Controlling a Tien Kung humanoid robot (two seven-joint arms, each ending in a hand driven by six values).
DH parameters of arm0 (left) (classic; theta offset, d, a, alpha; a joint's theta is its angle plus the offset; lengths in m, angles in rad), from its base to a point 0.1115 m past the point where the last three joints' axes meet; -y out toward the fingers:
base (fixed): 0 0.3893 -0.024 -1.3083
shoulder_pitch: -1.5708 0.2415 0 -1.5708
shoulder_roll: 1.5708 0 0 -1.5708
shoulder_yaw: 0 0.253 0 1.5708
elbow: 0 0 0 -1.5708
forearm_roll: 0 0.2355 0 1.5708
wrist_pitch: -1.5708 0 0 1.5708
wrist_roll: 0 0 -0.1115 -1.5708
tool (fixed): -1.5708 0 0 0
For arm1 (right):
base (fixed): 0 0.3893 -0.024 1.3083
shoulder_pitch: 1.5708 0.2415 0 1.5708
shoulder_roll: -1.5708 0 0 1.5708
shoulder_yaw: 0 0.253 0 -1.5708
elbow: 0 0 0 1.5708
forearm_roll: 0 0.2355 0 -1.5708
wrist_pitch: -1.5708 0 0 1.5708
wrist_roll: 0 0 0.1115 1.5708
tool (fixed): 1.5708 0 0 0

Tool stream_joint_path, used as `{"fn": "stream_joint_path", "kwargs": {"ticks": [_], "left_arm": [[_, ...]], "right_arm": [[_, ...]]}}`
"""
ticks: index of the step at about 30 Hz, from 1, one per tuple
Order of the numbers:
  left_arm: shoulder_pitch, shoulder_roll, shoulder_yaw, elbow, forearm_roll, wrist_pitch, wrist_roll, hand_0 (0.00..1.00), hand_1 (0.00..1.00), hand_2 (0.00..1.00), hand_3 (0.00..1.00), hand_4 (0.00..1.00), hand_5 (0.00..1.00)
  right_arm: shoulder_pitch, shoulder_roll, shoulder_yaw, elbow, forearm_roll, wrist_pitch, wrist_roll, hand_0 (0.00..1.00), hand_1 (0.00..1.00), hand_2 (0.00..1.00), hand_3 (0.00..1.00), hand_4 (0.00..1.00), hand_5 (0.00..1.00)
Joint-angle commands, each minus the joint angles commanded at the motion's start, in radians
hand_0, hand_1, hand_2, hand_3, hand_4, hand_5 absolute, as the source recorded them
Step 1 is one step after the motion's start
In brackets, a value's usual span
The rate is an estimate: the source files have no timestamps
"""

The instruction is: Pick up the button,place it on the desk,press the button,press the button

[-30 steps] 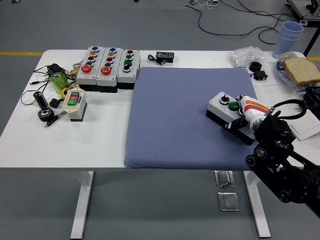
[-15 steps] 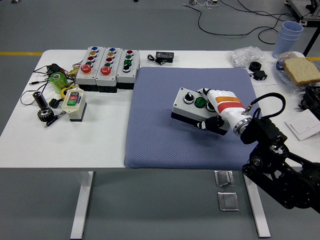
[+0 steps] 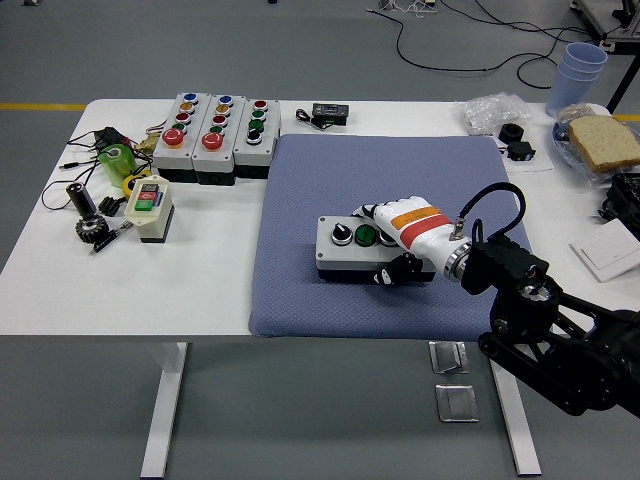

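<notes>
A grey button box [image 3: 348, 247] with a black knob and a green button on top is held just above the blue mat [image 3: 300, 200], left of its middle near the front. My right hand [image 3: 395, 245], white with an orange and red stripe, is shut on the box's right end, fingers curled over its top and front. The black right arm [image 3: 540, 320] comes in from the lower right. The left arm is out of view.
Three grey button boxes [image 3: 215, 135] stand at the back left of the white table [image 3: 200, 290]. A small cream switch box [image 3: 148, 205], a green object, cables and a gear lie at the left. Bread, cups and a plastic bag are at the back right.
My right hand carried the button box leftward and nearer across the mat, from its right edge to left of its middle.
</notes>
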Motion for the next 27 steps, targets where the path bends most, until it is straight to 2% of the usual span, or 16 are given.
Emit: {"fn": "stream_joint_path", "kwargs": {"ticks": [4, 5, 10, 11, 16, 17, 27], "left_arm": [[0.003, -0.001, -0.001, 0.0, 0.005, -0.001, 0.001, 0.645, 0.603, 0.587, 0.564, 0.317, 0.865], [0.003, -0.001, -0.001, 0.0, 0.006, -0.002, 0.001, 0.645, 0.604, 0.587, 0.564, 0.317, 0.864], [0.007, -0.002, -0.002, 0.0, 0.011, -0.002, 0.002, 0.645, 0.604, 0.587, 0.564, 0.317, 0.864], [0.008, -0.002, -0.003, 0.0, 0.012, -0.002, 0.002, 0.646, 0.604, 0.587, 0.565, 0.317, 0.864], [0.009, -0.002, -0.002, 0.0, 0.016, -0.004, 0.002, 0.646, 0.604, 0.587, 0.565, 0.317, 0.864], [0.01, -0.002, -0.002, 0.0, 0.016, -0.004, 0.002, 0.646, 0.605, 0.587, 0.565, 0.316, 0.864], [0.007, 0.0, 0.004, 0.0, 0.004, -0.001, -0.001, 0.645, 0.604, 0.589, 0.565, 0.316, 0.863]], "right_arm": [[-0.004, 0.008, 0.005, -0.016, -0.046, 0.054, -0.008, 0.225, 0.229, 0.424, 0.54, 0.896, 0.263], [-0.005, 0.009, 0.007, -0.017, -0.045, 0.056, -0.01, 0.864, 0.695, 0.747, 0.757, 0.988, 0.315], [-0.018, 0.007, 0.019, -0.01, -0.015, 0.036, -0.017, 0.864, 0.695, 0.747, 0.757, 0.988, 0.315], [-0.019, 0.006, 0.021, -0.008, -0.012, 0.036, -0.015, 0.931, 0.78, 0.898, 0.944, 0.998, 0.308], [-0.021, 0.005, 0.029, -0.009, 0.018, 0.057, -0.026, 0.931, 0.78, 0.898, 0.944, 0.998, 0.308], [-0.023, 0.004, 0.031, -0.008, 0.028, 0.056, -0.026, 0.96, 0.795, 0.964, 0.998, 0.998, 0.312], [-0.04, -0.009, 0.083, 0.043, 0.064, 0.041, 0.004, 0.964, 0.817, 0.977, 0.998, 0.998, 0.319]]}}
